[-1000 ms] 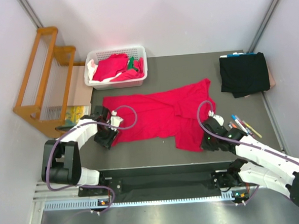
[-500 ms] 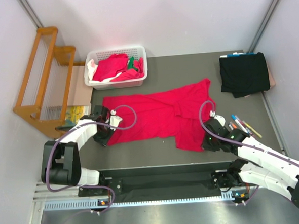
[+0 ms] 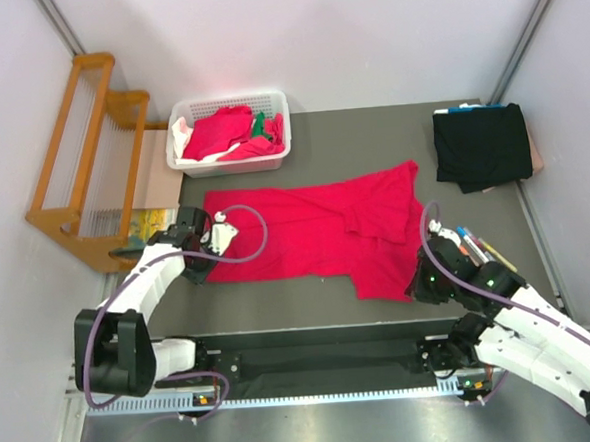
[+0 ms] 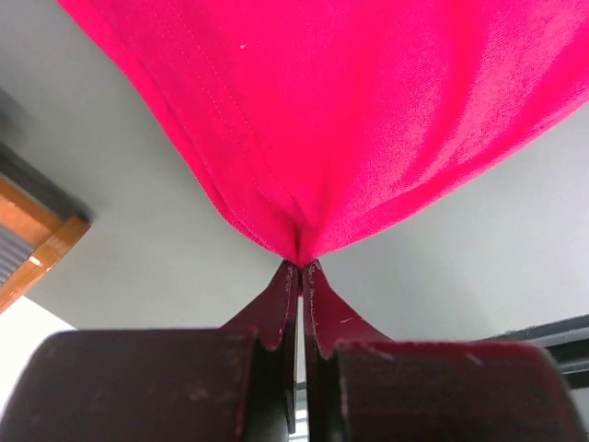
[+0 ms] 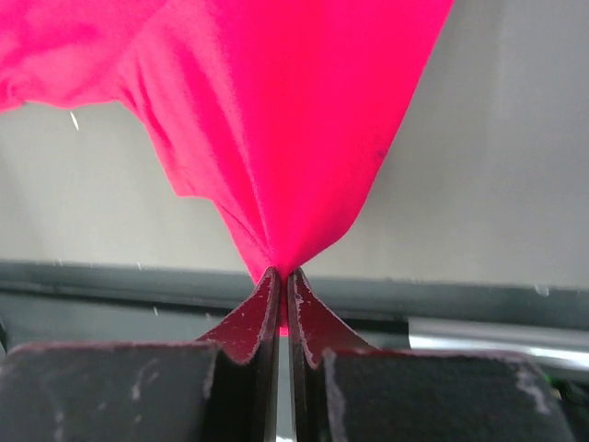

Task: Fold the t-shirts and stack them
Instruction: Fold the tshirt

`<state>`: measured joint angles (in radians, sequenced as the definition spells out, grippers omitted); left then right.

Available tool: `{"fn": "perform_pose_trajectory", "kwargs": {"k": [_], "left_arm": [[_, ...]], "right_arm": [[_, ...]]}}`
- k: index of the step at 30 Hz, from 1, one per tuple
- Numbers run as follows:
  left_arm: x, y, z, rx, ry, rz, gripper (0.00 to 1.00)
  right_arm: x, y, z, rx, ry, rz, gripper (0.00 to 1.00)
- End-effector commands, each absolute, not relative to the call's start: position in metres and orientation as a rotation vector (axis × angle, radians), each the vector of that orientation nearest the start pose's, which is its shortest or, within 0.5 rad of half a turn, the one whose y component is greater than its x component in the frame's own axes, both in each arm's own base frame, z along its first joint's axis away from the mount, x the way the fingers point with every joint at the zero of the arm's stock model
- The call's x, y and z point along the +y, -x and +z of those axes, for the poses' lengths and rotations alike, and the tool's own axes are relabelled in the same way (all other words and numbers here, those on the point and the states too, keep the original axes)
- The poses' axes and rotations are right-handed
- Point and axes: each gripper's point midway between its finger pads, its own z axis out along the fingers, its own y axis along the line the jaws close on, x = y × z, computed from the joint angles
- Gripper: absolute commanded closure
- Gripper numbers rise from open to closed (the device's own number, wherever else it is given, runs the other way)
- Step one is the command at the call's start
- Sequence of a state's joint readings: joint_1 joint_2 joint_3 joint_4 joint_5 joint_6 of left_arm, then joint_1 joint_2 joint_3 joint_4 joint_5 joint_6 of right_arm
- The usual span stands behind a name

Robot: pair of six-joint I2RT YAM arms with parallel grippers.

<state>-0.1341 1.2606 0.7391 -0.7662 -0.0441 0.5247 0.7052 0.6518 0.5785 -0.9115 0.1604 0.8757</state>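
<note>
1. Your red t-shirt [image 3: 316, 230] lies spread flat on the table [image 3: 369, 126], just in front of the white basket [image 3: 234, 168]. Its length runs off to the basket's right.
2. Your left gripper [image 3: 201, 255] sits at the shirt's near corner on the basket's side, almost straight in front of the basket's left end. In the left wrist view, its fingers are pressed together with a pinch of the red hem caught between the tips. The cloth fans up and away from them.
3. Your right gripper [image 3: 424, 285] is at the shirt's other near corner, well to the right of the basket and closer to you. The right wrist view shows its fingers clamped on a fold of the red cloth, which spreads out from the tips.
4. More red t-shirts [image 3: 219, 130], with bits of green and white among them, are heaped inside the basket.
5. A folded black t-shirt [image 3: 481, 144] lies far to the right of the basket, apart from the red one.
</note>
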Motion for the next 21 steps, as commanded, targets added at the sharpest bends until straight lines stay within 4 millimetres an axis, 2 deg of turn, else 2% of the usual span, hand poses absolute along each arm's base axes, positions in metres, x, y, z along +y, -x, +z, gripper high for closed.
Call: {"fn": "perform_pose_trajectory", "kwargs": {"k": [1,6,12,16,18,21], "left_arm": [[0.004,-0.218,0.066,2.675,-0.949,0.173,1.00],[0.005,-0.217,0.084,2.632,-0.978,0.190,1.00],[0.003,-0.214,0.113,2.594,-1.012,0.172,1.00],[0.003,-0.216,0.122,2.569,-1.006,0.180,1.00],[0.003,-0.219,0.122,2.558,-0.996,0.187,1.00],[0.002,-0.227,0.119,2.565,-0.979,0.190,1.00]], "right_arm": [[0.116,-0.101,0.100,2.654,-0.242,0.481,1.00],[0.110,-0.075,0.106,2.700,-0.268,0.552,1.00],[0.108,-0.061,0.122,2.691,-0.286,0.638,1.00],[0.108,-0.066,0.129,2.650,-0.305,0.654,1.00],[0.113,-0.074,0.139,2.605,-0.300,0.681,1.00],[0.114,-0.095,0.155,2.533,-0.304,0.635,1.00]]}}
